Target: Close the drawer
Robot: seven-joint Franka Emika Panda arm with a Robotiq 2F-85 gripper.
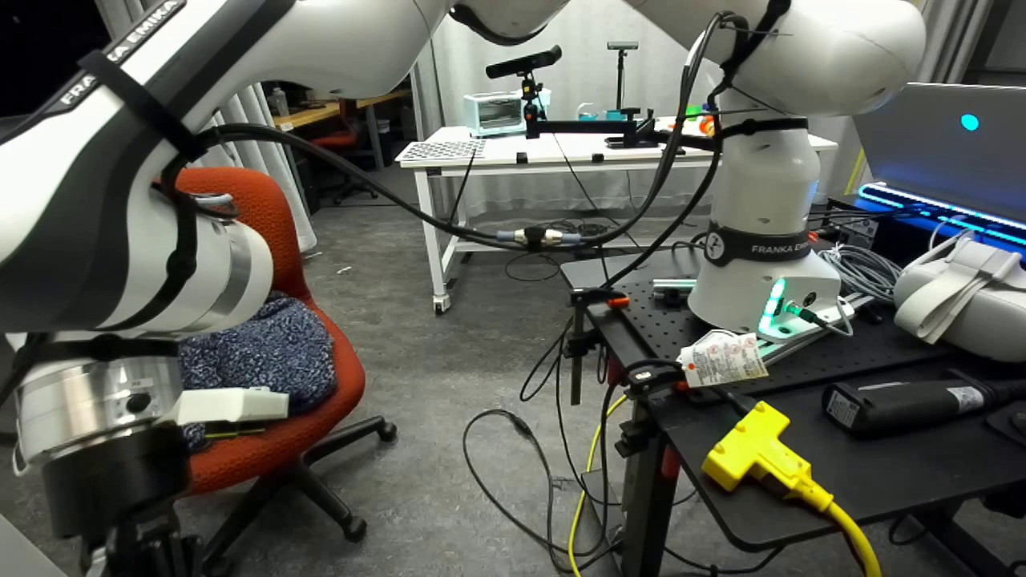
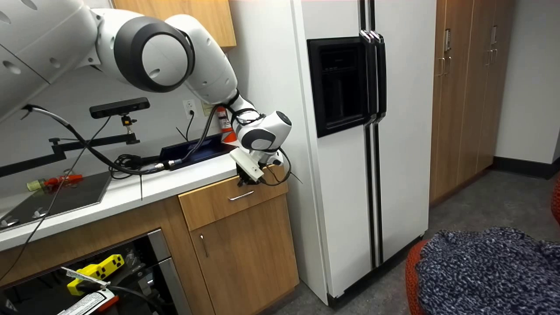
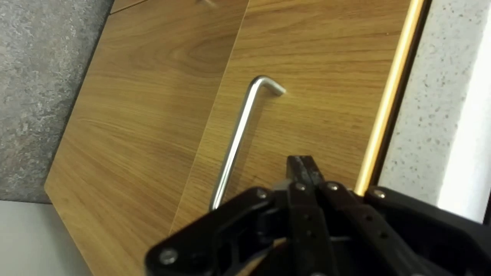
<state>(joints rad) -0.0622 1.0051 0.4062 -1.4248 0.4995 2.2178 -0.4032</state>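
Observation:
The drawer [image 2: 218,201] shows its wooden front below the white counter, beside the fridge, in an exterior view. Its silver bar handle [image 2: 241,196] shows there and in the wrist view [image 3: 237,140]. In the wrist view the drawer front [image 3: 326,88] stands close to the counter, with a narrow dark gap along its light top rim [image 3: 388,96]. The white interior is hidden. My gripper [image 3: 305,165] is shut with its fingertips together and nothing between them. It is over the drawer front, between handle and top rim. I cannot tell whether the tips touch the wood.
A white fridge [image 2: 273,131] stands right beside the drawer. A wooden cabinet door [image 2: 249,249] is below it. The white counter [image 2: 162,192] holds a dark laptop [image 2: 197,151] and cables. A red chair [image 1: 337,409] with a dark cloth stands near the arm.

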